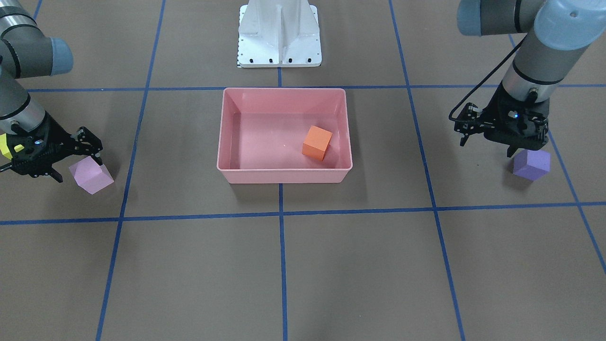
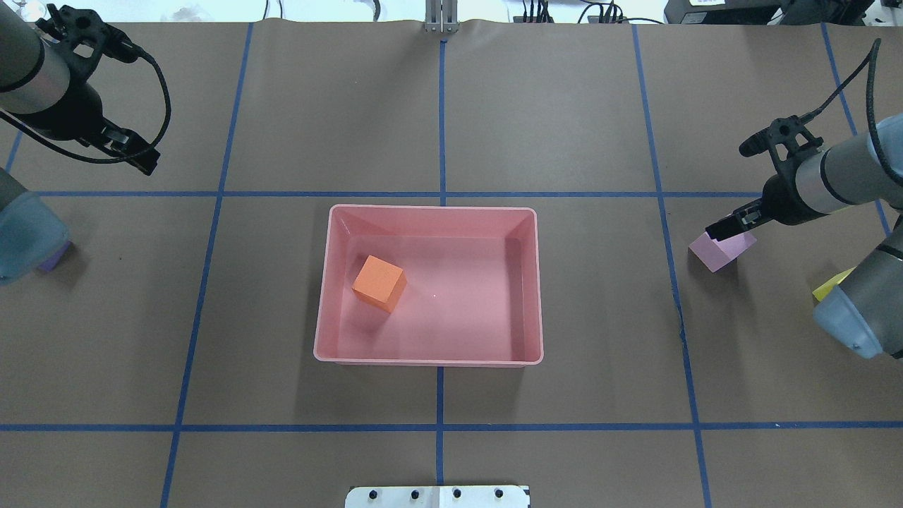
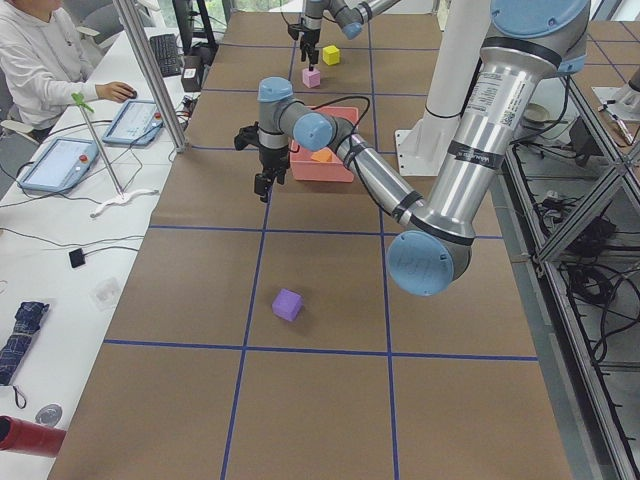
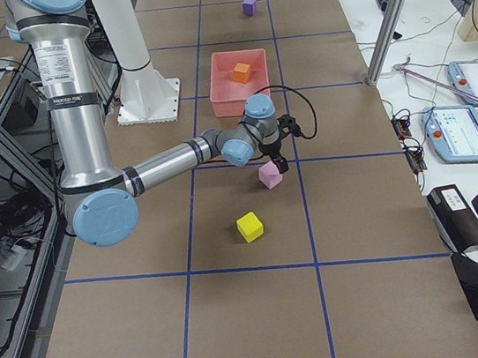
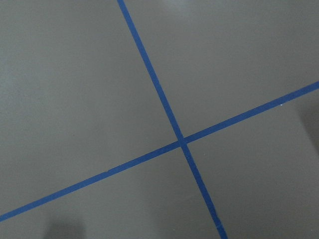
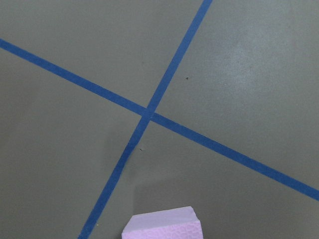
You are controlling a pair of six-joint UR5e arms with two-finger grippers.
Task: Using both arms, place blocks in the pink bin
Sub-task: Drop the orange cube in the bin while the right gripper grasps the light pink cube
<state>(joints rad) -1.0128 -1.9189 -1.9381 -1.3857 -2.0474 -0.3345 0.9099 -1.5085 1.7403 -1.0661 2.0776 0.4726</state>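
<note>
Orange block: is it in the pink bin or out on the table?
In. The orange block rests on the floor of the pink bin, enclosed by its walls, as both the overhead and front-facing views show.

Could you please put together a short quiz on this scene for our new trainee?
1. True or false: the orange cube lies inside the pink bin.
2. Which cube is right next to the right gripper? A yellow, B lilac, C purple.
3. Fill in: ___ cubes are outside the bin.
Key: 1 true; 2 B, the lilac cube; 3 three.
</note>
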